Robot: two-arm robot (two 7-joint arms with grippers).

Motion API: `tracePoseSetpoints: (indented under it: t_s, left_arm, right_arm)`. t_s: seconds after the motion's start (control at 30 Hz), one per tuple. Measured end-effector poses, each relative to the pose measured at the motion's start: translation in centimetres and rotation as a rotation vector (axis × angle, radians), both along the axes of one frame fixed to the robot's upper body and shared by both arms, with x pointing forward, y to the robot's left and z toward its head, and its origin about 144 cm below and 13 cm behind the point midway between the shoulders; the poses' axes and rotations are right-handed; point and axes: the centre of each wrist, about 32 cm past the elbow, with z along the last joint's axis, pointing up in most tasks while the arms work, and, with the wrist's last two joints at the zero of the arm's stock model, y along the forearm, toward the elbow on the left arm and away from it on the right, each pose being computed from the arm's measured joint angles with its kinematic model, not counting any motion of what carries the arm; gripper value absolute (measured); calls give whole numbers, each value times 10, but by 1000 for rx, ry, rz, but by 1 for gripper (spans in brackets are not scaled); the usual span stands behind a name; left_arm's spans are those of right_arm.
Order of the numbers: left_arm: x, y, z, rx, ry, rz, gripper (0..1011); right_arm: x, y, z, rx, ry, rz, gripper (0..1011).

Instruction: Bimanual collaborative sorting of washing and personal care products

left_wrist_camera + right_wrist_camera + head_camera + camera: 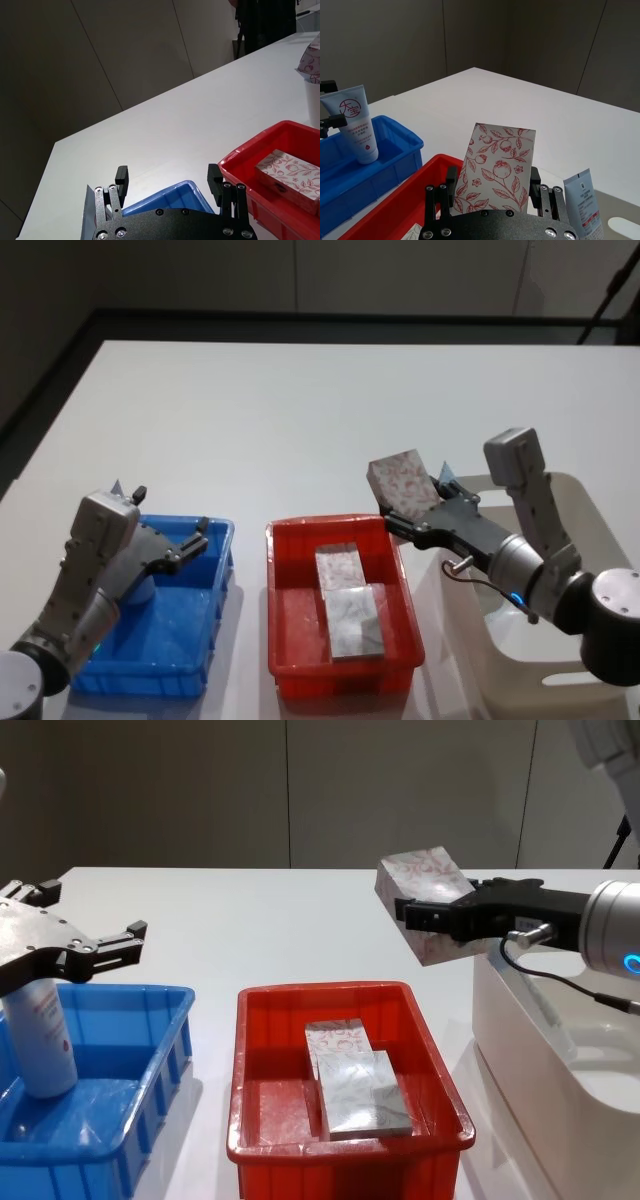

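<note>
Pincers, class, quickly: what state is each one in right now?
Left pincer: open, holding nothing, above the blue bin.
Right pincer: closed on a leaf-pattern box, beside the red bin.

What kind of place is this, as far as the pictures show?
Probably a robot test room or lab, not a home. A bare white table stands against plain dark walls, and three plastic bins, a blue bin, a red bin and a white bin, sit in a row for sorting.

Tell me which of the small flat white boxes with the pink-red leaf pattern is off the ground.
The leaf-pattern box clamped in the right gripper, held above the table; the other two lie flat in the red plastic bin.
</note>
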Motion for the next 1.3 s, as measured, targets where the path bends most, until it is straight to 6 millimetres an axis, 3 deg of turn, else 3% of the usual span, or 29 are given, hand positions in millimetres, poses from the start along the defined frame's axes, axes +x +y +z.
tracePoseSetpoints:
  t_s: [0.6,1.3]
  left_arm:
    - [0,0,0,0,0,0,1001]
    - [0,0,0,0,0,0,1002]
  right_arm:
    - [-23,-39,4,-15,-47,-82,846]
    - [-35,-65,-2,-50,4,-222,845]
